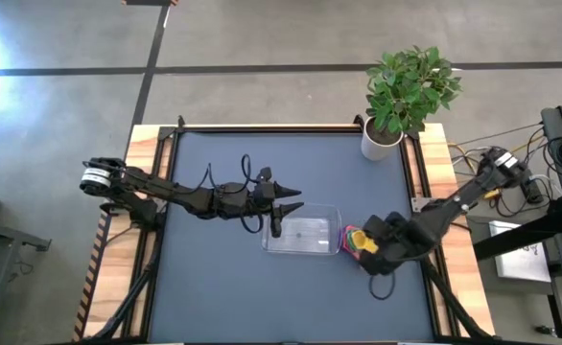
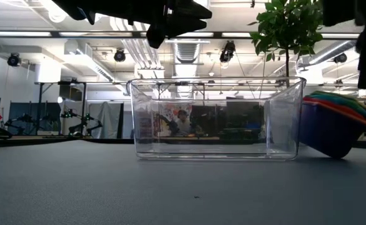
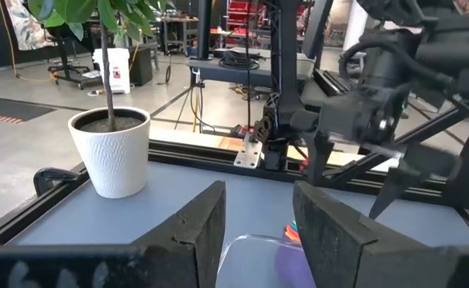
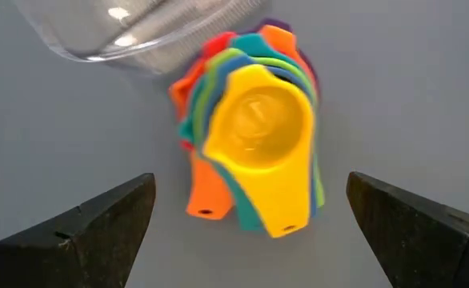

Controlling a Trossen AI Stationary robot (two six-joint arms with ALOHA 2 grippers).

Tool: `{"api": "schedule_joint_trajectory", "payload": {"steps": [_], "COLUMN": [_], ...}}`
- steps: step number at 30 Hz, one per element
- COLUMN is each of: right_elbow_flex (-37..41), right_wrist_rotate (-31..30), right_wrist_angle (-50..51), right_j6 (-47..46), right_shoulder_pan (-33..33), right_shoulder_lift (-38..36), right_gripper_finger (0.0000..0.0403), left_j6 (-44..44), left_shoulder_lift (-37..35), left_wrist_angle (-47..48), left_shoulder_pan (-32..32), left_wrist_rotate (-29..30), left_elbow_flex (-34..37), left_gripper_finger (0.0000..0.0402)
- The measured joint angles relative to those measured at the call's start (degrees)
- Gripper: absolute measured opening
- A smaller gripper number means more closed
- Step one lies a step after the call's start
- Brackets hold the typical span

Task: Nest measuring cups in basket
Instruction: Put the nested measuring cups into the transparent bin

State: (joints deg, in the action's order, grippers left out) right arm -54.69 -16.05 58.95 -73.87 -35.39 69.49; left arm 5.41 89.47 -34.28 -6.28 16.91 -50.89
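Note:
The measuring cups [image 4: 254,136] are nested in one stack, yellow on top, with orange, teal, green, red and purple rims showing below. The stack sits tilted on the table [image 2: 336,122], just right of the clear basket [image 1: 302,233], which stands flat and empty [image 2: 214,119]. My right gripper [image 1: 369,247] hangs open above the stack, with one finger [image 4: 106,228] on either side and touching nothing. My left gripper [image 1: 286,203] is open above the basket's left end and clear of its rim [image 2: 177,22].
A white plant pot [image 1: 382,142] with a green plant stands at the table's far right corner and shows in the left wrist view [image 3: 110,148]. Black rails [image 1: 291,127] frame the dark mat. Free mat lies in front of and behind the basket.

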Motion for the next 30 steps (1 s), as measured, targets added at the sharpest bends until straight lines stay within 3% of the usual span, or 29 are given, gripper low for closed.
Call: {"api": "schedule_joint_trajectory", "payload": {"steps": [5, 12, 26, 30], "right_elbow_flex": [6.7, 17.21, 20.95, 22.85], "right_wrist_rotate": [-4.98, -5.57, -10.14, -11.03], "right_wrist_angle": [-7.26, -17.91, -17.96, -22.37], "right_j6": [-0.63, -0.97, -3.64, -5.4], "right_shoulder_pan": [-5.9, -9.0, -8.84, -8.84], "right_shoulder_lift": [-5.95, -8.18, -8.58, -8.58], "right_gripper_finger": [0.0398, 0.0398, 0.0398, 0.0398], "left_j6": [0.0, 0.0, -0.46, -0.46], "left_shoulder_lift": [0.0, 0.0, 0.0, 0.0], "left_wrist_angle": [0.04, 0.06, 0.13, 0.15], "left_shoulder_pan": [0.0, 0.0, 0.0, 0.0], "left_wrist_rotate": [0.0, 0.02, 0.02, 0.02], "left_elbow_flex": [0.0, 0.0, 0.0, 0.0], "left_gripper_finger": [0.013, 0.013, 0.013, 0.013]}}
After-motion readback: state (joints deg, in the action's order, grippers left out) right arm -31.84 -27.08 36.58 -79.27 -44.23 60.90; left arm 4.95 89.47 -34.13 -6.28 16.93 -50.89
